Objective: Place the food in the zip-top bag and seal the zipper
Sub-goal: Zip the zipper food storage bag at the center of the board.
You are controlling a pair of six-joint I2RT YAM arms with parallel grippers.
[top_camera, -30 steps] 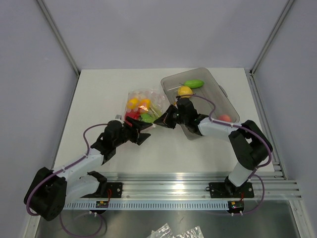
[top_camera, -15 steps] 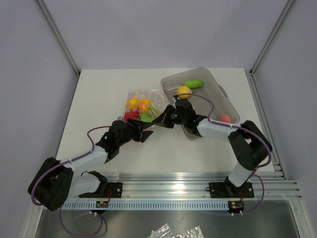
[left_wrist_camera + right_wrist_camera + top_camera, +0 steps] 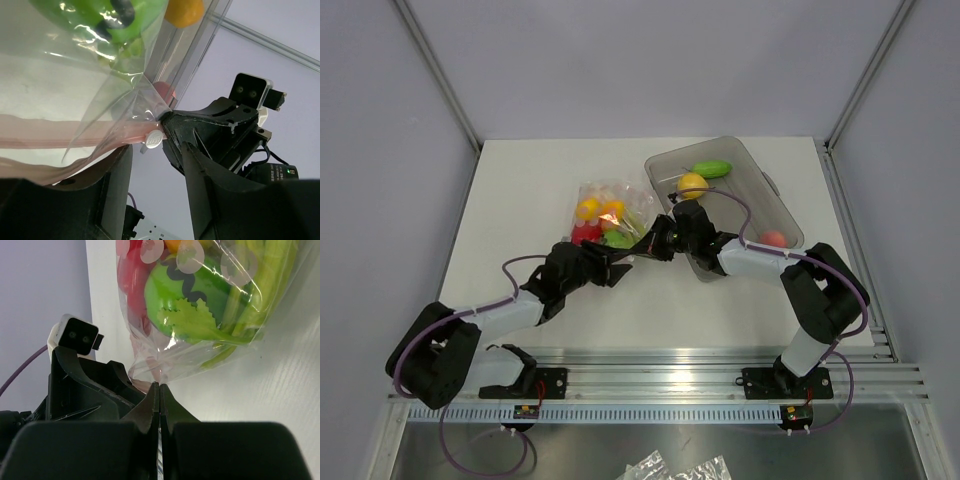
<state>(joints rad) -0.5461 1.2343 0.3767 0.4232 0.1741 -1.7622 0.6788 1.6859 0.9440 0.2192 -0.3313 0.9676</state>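
Your zip-top bag (image 3: 610,215) lies near the middle of the bench (image 3: 520,190), just left of the grey tray (image 3: 750,160). It already holds several pieces of food (image 3: 588,209): yellow, orange, red and green show through the clear plastic.

Your right claw (image 3: 645,248) is pressed together on the bag's near right corner. In the right wrist view its tips (image 3: 159,387) meet on the gathered plastic just below the green piece (image 3: 187,302).

Your left claw (image 3: 616,262) sits at the bag's near edge, facing the right one. In the left wrist view its jaws stand partway spread, with the pink-red zipper (image 3: 75,132) running in from the left and a small white slider (image 3: 153,140) lying in the gap between them. You can see daylight between the fingers, and they are not clamping the strip.

Three pieces lie in the tray: a green one (image 3: 711,169) at the far end, a yellow one (image 3: 692,184) just beside it, and a pink-red one (image 3: 773,238) at the near right corner.
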